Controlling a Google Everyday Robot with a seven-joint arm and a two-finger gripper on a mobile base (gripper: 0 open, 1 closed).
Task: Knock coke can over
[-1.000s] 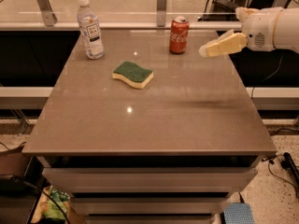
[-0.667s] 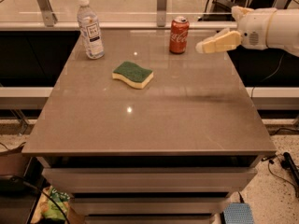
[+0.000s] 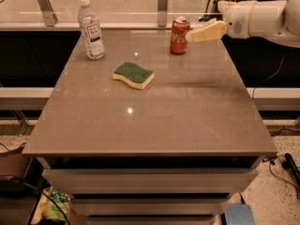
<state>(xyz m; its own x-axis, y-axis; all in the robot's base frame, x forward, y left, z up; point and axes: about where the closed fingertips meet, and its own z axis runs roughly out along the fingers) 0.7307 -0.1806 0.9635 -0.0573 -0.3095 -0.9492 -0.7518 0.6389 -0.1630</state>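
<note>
The gripper (image 3: 194, 34) has moved left, toward the coke can (image 3: 179, 35). A moment ago there was a clear gap between its pale tip and the can. Now, in the picture, the tip is right at the can's right side, up near the top half. I cannot tell if it is touching the can or not. I cannot tell if the jaws are spread or pressed together, because they look like one pale wedge from here. The coke can stands at the far edge of the bench (image 3: 154, 121), a bit to the right of the middle. It has not moved and it is not tipped. So the knock has not happened yet. A push to the left, high up on the can, should make it fall. The water bottle (image 3: 91, 29) and the green sponge (image 3: 133, 74) are well away on the left and have not moved.
</note>
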